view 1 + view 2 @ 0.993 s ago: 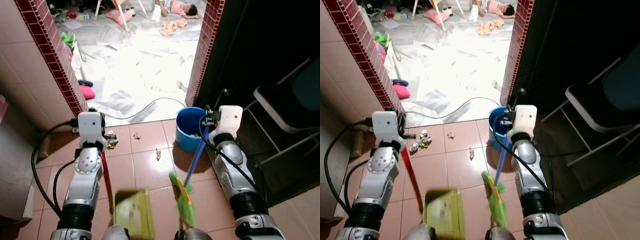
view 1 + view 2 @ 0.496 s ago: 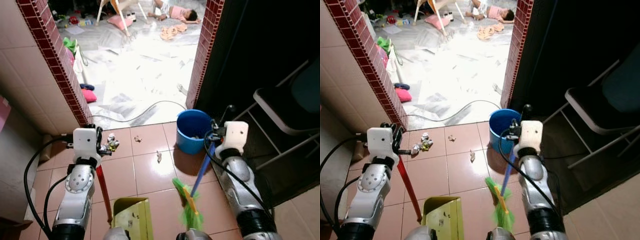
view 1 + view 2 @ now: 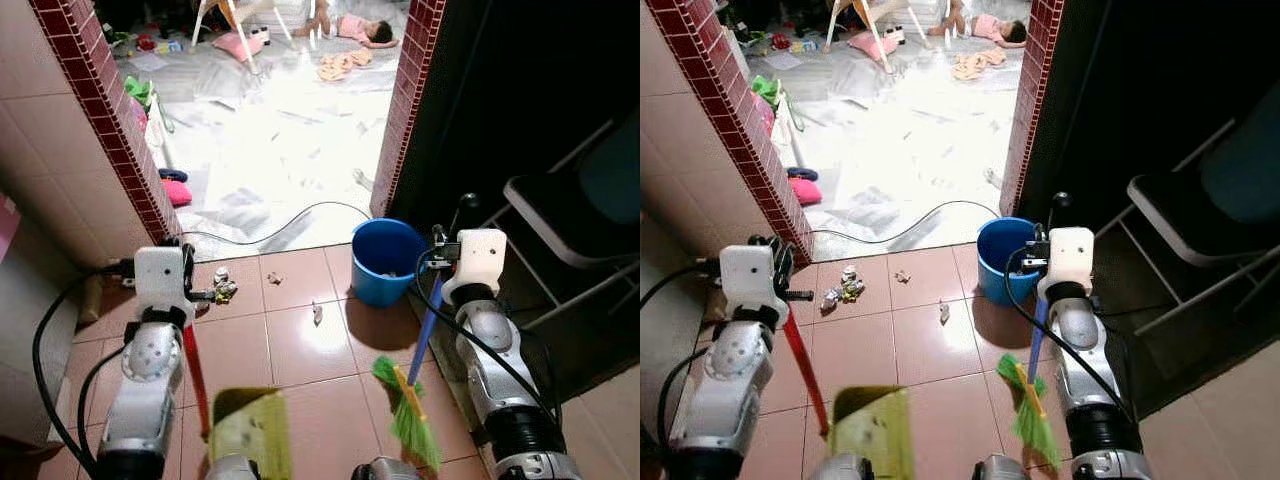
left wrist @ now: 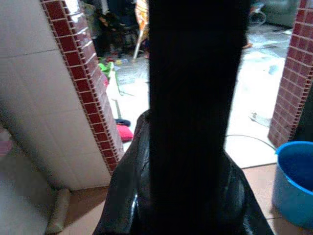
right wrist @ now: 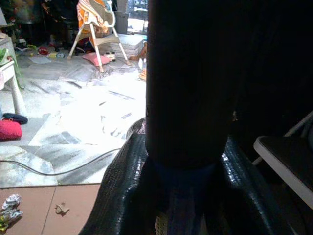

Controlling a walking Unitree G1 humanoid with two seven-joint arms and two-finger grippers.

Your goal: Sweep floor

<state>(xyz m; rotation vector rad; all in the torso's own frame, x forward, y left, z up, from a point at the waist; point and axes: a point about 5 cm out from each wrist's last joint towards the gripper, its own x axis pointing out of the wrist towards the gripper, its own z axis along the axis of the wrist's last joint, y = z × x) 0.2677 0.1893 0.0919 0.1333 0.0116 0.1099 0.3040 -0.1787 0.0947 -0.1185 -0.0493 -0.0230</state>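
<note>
My left gripper [image 3: 184, 330] is shut on the red handle [image 3: 195, 375] of a yellow-green dustpan [image 3: 245, 432], which hangs tilted just above the brown tiles at my feet. Over on the other side, my right gripper [image 3: 436, 296] is shut on the blue handle [image 3: 424, 338] of a broom; its green bristles [image 3: 408, 422] rest low near the tiles in front of me. Crumpled wrappers [image 3: 222, 289] and two small scraps [image 3: 273, 276] [image 3: 317, 312] lie on the tiles ahead. In each wrist view the held handle [image 4: 195, 73] [image 5: 188, 73] stands dark between the fingers.
A blue bucket [image 3: 386, 260] stands by the doorway's right brick post [image 3: 405, 110]. Along the left runs a tiled wall with a brick edge [image 3: 110, 120]. A chair [image 3: 575, 225] sits in the dark right. Beyond lie a cable [image 3: 290, 215], cushions and a person [image 3: 365, 28].
The broom head has swung to the right, away from the dustpan. The dustpan has tipped up and shifted slightly left. The view has also shifted a little.
</note>
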